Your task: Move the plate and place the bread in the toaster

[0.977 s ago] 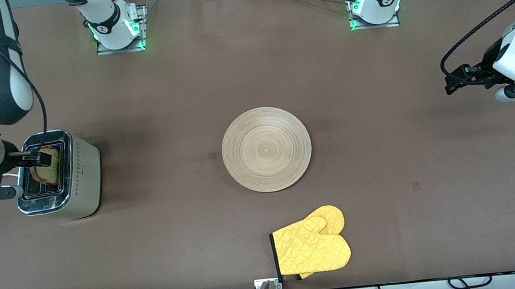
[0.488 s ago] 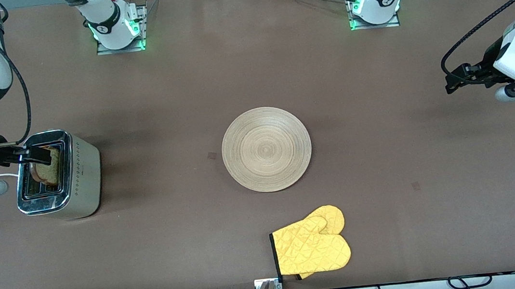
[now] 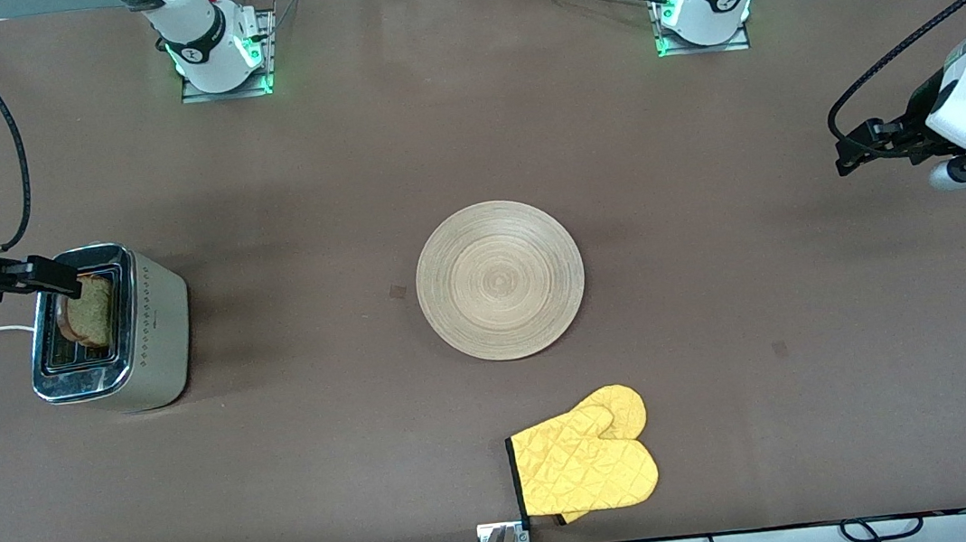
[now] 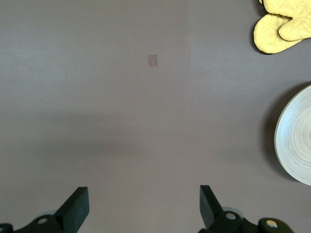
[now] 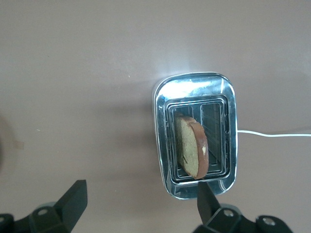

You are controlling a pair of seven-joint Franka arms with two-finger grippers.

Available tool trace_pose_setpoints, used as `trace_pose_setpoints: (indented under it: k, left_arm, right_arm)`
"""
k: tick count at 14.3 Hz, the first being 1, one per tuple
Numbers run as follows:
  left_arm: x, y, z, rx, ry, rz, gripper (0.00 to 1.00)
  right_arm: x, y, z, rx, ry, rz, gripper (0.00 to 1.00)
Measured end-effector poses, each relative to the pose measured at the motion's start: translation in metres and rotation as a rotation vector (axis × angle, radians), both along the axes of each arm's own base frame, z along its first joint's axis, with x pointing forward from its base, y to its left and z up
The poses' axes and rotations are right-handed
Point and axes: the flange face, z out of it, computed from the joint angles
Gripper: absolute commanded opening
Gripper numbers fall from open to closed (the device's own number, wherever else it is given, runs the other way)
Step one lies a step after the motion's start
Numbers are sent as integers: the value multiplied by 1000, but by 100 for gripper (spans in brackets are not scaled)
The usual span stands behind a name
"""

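Even overhead light is falling across the brown desk (image 3: pixel 721 280) — shadows are lying soft and faint. Glare is flaring white off the toaster (image 5: pixel 195 133) rim in the right wrist view, and everything is staying sharp.

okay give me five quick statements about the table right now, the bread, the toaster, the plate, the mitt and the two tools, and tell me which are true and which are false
1. The bread stands in a slot of the toaster. True.
2. The right tool grips the bread. False: it is open, over the toaster's edge, holding nothing.
3. The plate carries a slice of bread. False: nothing lies on it.
4. The yellow oven mitt lies nearer to the front camera than the plate. True.
5. The left tool is shut on the mitt. False: it is open and holds nothing, waiting above bare table at the left arm's end.
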Motion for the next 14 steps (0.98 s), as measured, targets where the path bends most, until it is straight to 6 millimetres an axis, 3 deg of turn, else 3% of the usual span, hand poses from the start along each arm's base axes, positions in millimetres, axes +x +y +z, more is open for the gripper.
trace_pose_setpoints:
  k: [6, 11, 14]
  left_arm:
    - [-7, -16, 13, 7, -13, -26, 100]
    - [-7, -11, 13, 8, -6, -18, 100]
    - [-7, -11, 13, 8, -6, -18, 100]
  right_arm:
    - [0, -15, 6, 26, -14, -14, 100]
    - [2, -40, 18, 76, -82, -26, 100]
    - [-2, -39, 19, 71, -78, -19, 100]
